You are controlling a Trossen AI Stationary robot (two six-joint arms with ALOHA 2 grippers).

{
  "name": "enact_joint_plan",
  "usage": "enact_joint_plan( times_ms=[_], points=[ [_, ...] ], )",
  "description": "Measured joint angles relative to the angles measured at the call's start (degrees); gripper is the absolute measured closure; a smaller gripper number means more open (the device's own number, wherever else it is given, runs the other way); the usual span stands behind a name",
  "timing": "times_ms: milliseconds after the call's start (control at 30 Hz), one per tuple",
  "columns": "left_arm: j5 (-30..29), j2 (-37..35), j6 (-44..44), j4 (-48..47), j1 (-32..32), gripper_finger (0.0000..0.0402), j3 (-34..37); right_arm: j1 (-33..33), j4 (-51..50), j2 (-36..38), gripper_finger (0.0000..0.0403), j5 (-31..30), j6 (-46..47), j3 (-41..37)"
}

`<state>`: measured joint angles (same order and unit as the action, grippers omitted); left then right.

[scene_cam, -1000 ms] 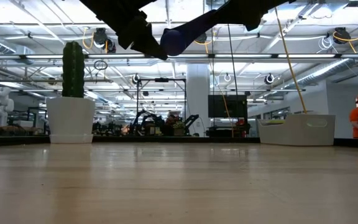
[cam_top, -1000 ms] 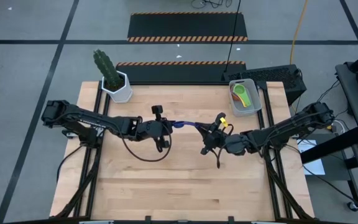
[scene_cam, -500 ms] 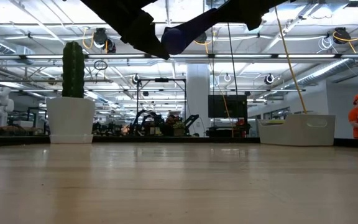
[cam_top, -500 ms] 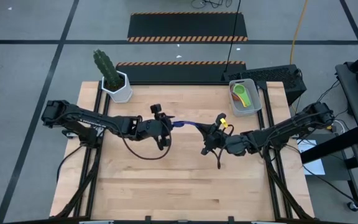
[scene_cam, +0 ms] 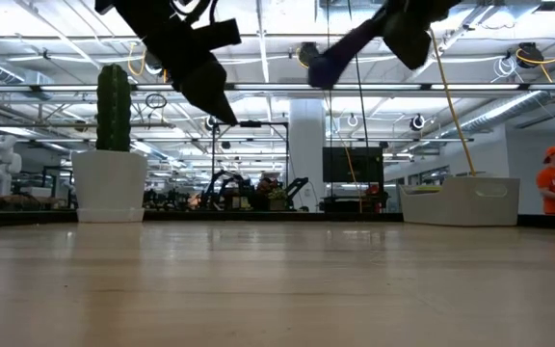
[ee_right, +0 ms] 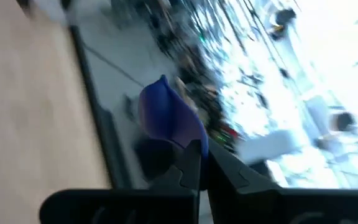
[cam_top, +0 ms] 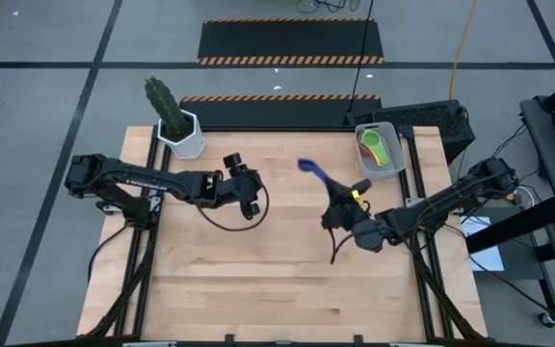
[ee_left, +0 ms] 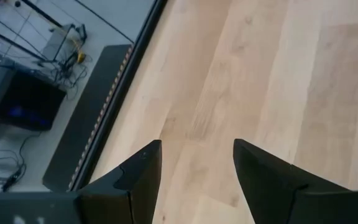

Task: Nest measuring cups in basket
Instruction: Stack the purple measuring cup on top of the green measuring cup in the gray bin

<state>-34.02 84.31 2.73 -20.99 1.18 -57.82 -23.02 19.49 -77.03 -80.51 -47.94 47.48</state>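
We start with the tabletop (cam_top: 277, 280), bare wood with the cactus pot (cam_top: 187, 138) at its far left corner and the basket (cam_top: 382, 148) at its far right corner, already carrying the green cup (cam_top: 368, 139) and a yellow cup (cam_top: 383, 157). Half a second ago both arms met mid-table on the dark blue cup (cam_top: 309, 168); now they are apart. The left hand (cam_top: 251, 196) has let go and drawn back left, its fingers (ee_left: 135, 177) spread with nothing between them. The right hand (cam_top: 340, 199) alone pinches the cup's handle, holding it in the air, swung toward the basket. We judge the handover finished, leaving the carry and drop into the nested cups.
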Motion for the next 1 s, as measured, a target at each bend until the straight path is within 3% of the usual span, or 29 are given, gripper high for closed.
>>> enact_joint_plan(
  times_ms=[233,433,600,767,1000],
  points=[
    [0.0,0.0,0.32,-1.49,-0.2,0.0199,0.0,-0.62,-15.97,1.2,0.0403,-2.24,-0.15,-1.68],
    [0.0,0.0,1.41,-1.49,-0.2,0.0199,0.02,3.01,-18.14,7.72,0.0403,-4.1,3.62,-9.37],
    [0.07,0.0,2.24,-1.49,-0.36,0.0199,0.02,6.65,-17.97,18.63,0.0403,-4.46,2.58,-16.51],
    [0.13,0.0,3.43,-1.17,-0.75,0.0199,0.04,11.39,-18.08,32.16,0.0403,3.97,-5.18,-24.96],
    [1.88,0.0,6.15,2.12,-1.77,0.0199,0.09,19.44,-16.89,46.61,0.0402,8.54,-16.39,-31.91]
  ],
)
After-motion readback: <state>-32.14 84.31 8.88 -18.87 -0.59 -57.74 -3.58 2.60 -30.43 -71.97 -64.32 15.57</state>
